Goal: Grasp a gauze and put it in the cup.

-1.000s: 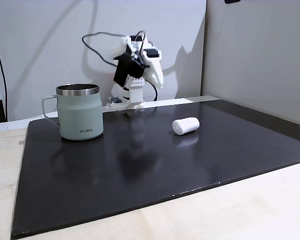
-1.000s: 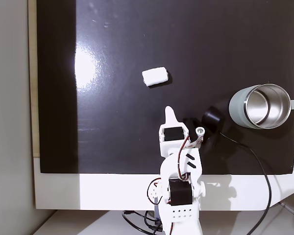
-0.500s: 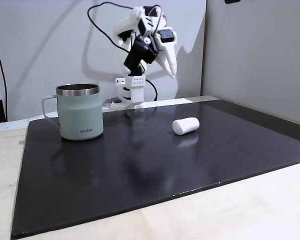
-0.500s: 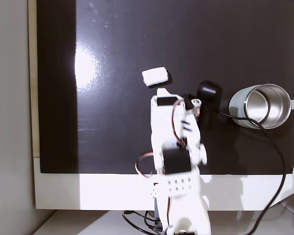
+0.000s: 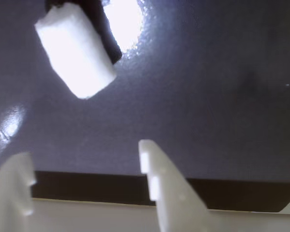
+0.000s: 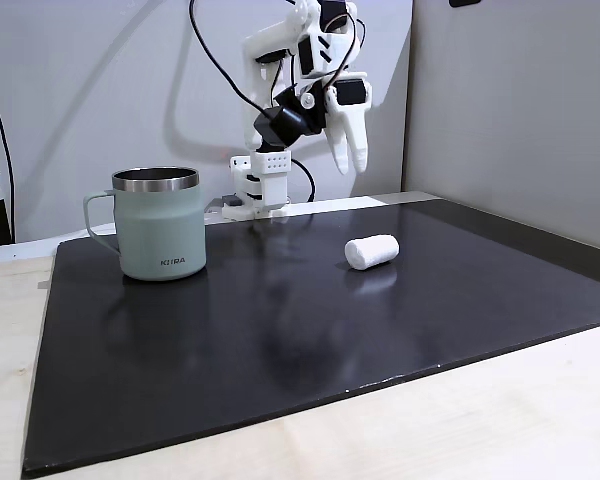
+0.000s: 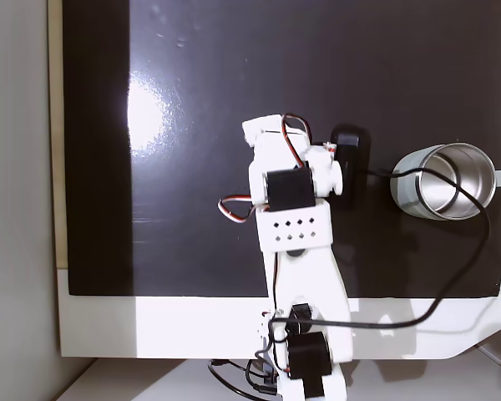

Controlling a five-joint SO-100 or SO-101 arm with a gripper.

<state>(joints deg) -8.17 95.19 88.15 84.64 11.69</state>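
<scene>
Tool [image 5: 82, 162] empty, fingers spread wide, high above surface [image 6: 280, 330]. Gauze [image 6: 371, 251] lies on side; descend straddling roll across short axis, then close.

A glossy black mat [image 6: 310, 330] is lying flat on a pale wooden worktop [image 6: 460, 430], catching a bright glare [image 7: 146, 113] in a fixed view. A grey wall [image 6: 80, 90] is standing behind, and a white board [image 7: 150, 326] is bordering the mat.
</scene>
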